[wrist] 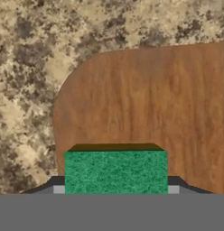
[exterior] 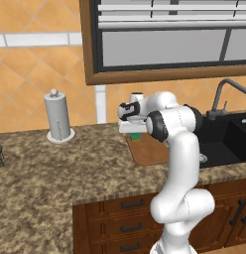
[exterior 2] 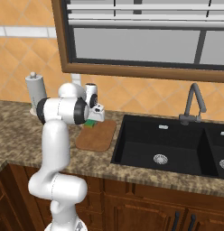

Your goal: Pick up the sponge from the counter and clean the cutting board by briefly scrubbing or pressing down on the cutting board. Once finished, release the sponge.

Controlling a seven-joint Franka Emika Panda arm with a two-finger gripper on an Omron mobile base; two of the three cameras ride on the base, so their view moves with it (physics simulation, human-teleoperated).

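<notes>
Sponge (wrist: 115,171): clamped in the tool (wrist: 115,191), over the far left corner of the cutting board (wrist: 150,103).
Board: flat on the granite surface (exterior: 40,168), beside the sink (exterior 2: 172,144).
Risk: pressing off-corner could rub granite instead, or shove the board.

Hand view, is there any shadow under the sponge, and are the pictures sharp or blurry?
Hand view: the thin dark band is the sponge's own yellow-brown lower layer, not a shadow; wood grain and granite look soft, slightly blurred. Left base view: flat, even light, no glare, coarse edges on the counter. Right base view: the same even light, and the sink basin is dark without reflections.
</notes>
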